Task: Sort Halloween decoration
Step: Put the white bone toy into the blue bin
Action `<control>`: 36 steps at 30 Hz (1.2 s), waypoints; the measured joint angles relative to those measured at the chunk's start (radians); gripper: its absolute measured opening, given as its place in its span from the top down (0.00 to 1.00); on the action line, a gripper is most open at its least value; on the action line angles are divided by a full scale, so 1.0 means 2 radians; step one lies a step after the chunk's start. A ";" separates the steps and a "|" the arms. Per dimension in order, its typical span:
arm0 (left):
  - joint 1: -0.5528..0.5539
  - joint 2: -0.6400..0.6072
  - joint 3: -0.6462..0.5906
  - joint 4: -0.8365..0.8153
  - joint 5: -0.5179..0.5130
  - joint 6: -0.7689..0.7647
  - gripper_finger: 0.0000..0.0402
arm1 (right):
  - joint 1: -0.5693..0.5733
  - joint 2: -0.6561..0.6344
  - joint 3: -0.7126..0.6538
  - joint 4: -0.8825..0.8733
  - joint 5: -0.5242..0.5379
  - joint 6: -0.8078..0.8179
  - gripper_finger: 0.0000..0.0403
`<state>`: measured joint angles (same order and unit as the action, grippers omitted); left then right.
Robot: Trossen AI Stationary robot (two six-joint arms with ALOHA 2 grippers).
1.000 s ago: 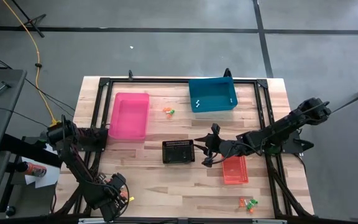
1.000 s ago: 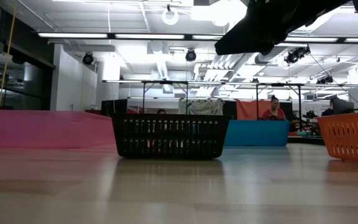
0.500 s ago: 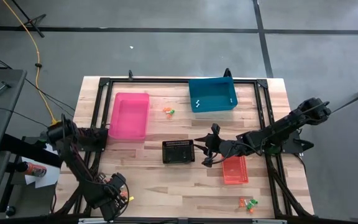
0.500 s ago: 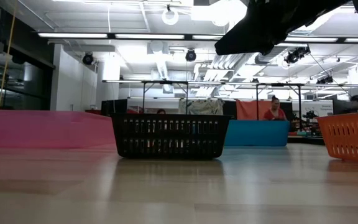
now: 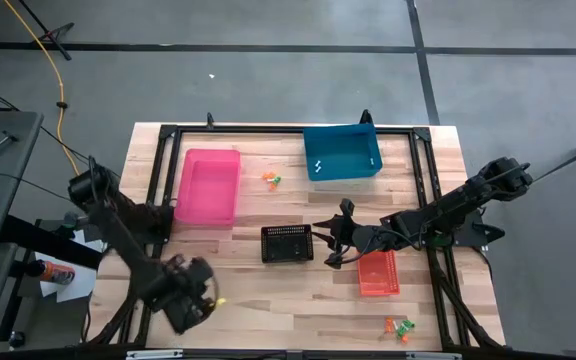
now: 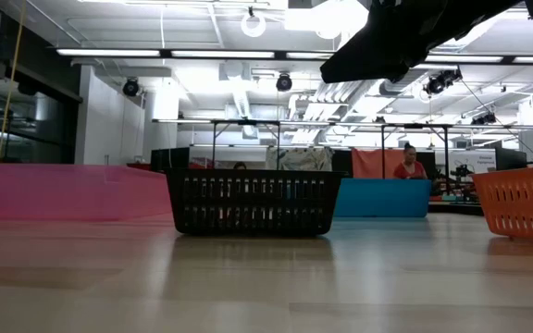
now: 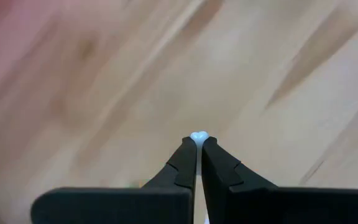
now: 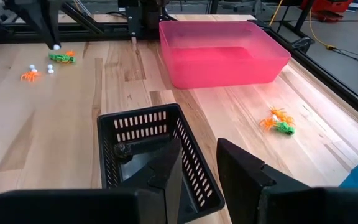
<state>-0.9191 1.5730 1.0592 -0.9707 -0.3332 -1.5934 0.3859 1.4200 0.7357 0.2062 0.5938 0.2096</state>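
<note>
Blurrily, left tool [image 7: 198, 142] pinches a white trinket [image 7: 198, 135] (shape indistinct).

Robotics lab, open hall, exposed ceiling ducts [image 6: 248, 88], distant workbenches [image 6: 248, 125]

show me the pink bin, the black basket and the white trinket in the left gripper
pink bin [image 5: 207, 188], high view, its floor
black basket [image 5: 287, 243], high view, its middle
white trinket [image 7: 199, 135], left wrist view, the bit showing at the fingertips

arms: two, dark, jointed segments
left end effector [image 7: 197, 163]: two black tapered fingers
right end effector [image 8: 201, 180]: two broad black angular fingers
</note>
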 joint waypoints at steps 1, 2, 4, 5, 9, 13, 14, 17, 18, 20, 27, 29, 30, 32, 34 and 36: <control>0.015 -0.002 0.000 0.011 -0.019 0.039 1.00 | 0.000 0.000 0.000 0.000 0.000 0.000 0.76; 0.032 -0.004 0.000 0.024 -0.035 0.080 1.00 | 0.000 0.000 0.000 0.000 0.000 0.000 0.76; 0.070 -0.003 0.000 0.063 -0.056 0.177 1.00 | 0.000 0.000 0.000 0.000 0.000 0.000 0.76; 0.090 -0.004 -0.002 0.088 -0.061 0.223 1.00 | 0.000 0.000 0.000 0.000 0.000 0.002 0.76; 0.178 -0.003 -0.050 0.264 -0.055 0.400 1.00 | 0.000 0.000 0.000 -0.012 -0.002 0.014 0.76; 0.262 -0.004 -0.119 0.471 -0.014 0.528 1.00 | 0.001 0.000 0.000 -0.039 -0.002 0.034 0.76; 0.279 -0.003 -0.136 0.516 -0.006 0.551 1.00 | 0.001 0.000 0.000 -0.046 -0.002 0.039 0.76; 0.315 -0.004 -0.176 0.664 0.005 0.627 1.00 | 0.001 0.000 0.000 -0.058 -0.003 0.044 0.76; 0.323 -0.004 -0.189 0.713 0.006 0.653 1.00 | 0.001 0.000 0.000 -0.058 -0.003 0.044 0.76; 0.336 -0.004 -0.213 0.791 0.008 0.701 1.00 | 0.001 0.000 0.000 -0.057 -0.003 0.040 0.76; 0.352 -0.004 -0.277 0.985 0.072 0.806 1.00 | -0.001 0.006 0.000 -0.030 0.050 0.014 0.76; 0.352 -0.004 -0.287 1.009 0.084 0.815 1.00 | -0.003 0.018 0.000 0.008 0.060 -0.006 0.76; 0.351 -0.004 -0.290 1.017 0.086 0.815 1.00 | -0.006 0.028 0.000 0.038 0.060 -0.019 0.76; 0.350 -0.004 -0.293 1.030 0.087 0.819 1.00 | -0.010 0.053 0.001 0.091 0.046 -0.045 0.76; 0.350 -0.004 -0.294 1.044 0.087 0.828 1.00 | -0.016 0.083 0.000 0.155 0.013 -0.070 0.76; 0.352 -0.004 -0.291 1.053 0.088 0.829 1.00 | -0.021 0.111 0.000 0.207 -0.015 -0.092 0.76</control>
<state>-0.2157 1.5650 0.4774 1.1354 -0.1581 0.0646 0.3437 1.6416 0.7364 0.6208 0.5635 0.0248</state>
